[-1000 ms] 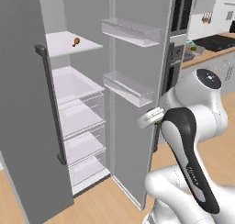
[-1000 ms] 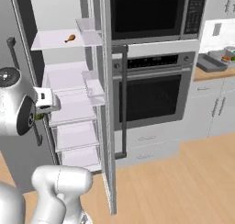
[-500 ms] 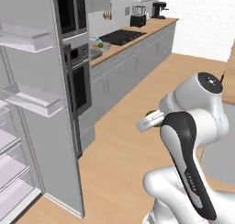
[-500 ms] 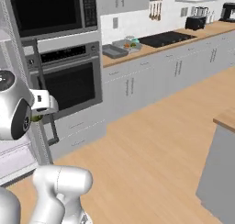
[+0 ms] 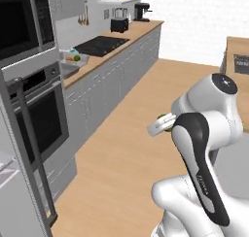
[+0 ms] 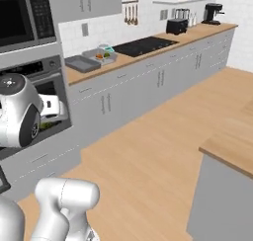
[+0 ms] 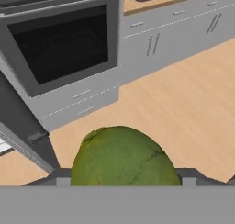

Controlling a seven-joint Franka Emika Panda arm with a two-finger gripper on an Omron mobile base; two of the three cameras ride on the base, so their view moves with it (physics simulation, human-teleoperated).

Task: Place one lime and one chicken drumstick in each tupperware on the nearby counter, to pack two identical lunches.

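Lime (image 7: 121, 158): mottled green skin with fine dark cracks. Counter (image 6: 148, 55): light wood top over grey cabinet fronts. Cooktop (image 6: 145, 45): black. Floor (image 6: 163, 156): pale wood.

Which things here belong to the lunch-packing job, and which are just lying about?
Job: lime, held in the gripper; grey tupperware; second tupperware; counter.
Lying about: oven, cooktop, toaster, coffee machine, hanging utensils.

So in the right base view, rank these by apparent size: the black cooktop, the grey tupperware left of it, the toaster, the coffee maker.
1. Black cooktop, clearly largest.
2. Grey tupperware.
3. Toaster and coffee maker look about alike; not ranked. Both stand farther down the counter, so distance shrinks them.
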